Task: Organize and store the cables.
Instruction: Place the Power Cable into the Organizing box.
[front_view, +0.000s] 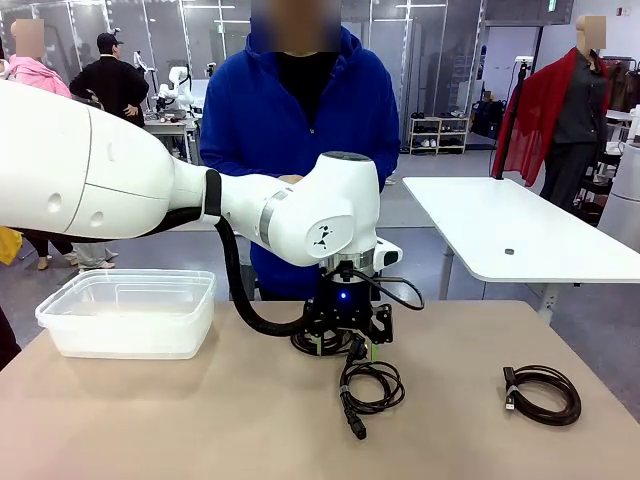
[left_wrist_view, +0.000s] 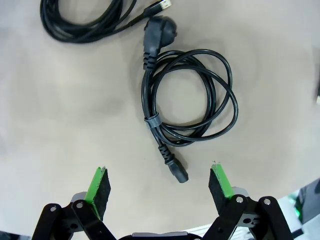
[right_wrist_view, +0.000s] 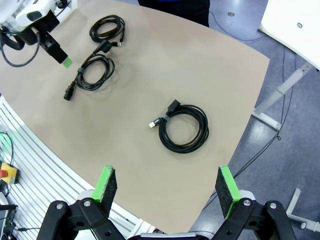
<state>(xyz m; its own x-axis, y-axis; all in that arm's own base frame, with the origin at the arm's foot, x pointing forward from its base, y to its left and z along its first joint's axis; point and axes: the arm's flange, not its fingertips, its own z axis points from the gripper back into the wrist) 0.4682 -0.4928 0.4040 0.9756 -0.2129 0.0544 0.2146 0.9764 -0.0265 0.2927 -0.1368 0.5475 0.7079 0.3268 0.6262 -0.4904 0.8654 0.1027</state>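
Three coiled black cables lie on the tan table (front_view: 180, 420). My left gripper (front_view: 345, 347) hangs open just above the middle of the table, over a tied power cable (front_view: 372, 386) with chunky plug ends. In the left wrist view that cable (left_wrist_view: 152, 121) lies ahead of and between my open left gripper (left_wrist_view: 160, 184), untouched. A second coil (left_wrist_view: 80, 31) lies just beyond it. The third cable (front_view: 545, 394) rests at the table's right. My right gripper (right_wrist_view: 166, 184) is open and high, off to the side of that third cable (right_wrist_view: 165, 120), holding nothing.
A clear plastic container (front_view: 128, 312) stands at the table's left. A person in a blue hoodie (front_view: 300, 110) stands at the far side, behind my left arm. A white table (front_view: 520, 230) stands to the right beyond the table's edge.
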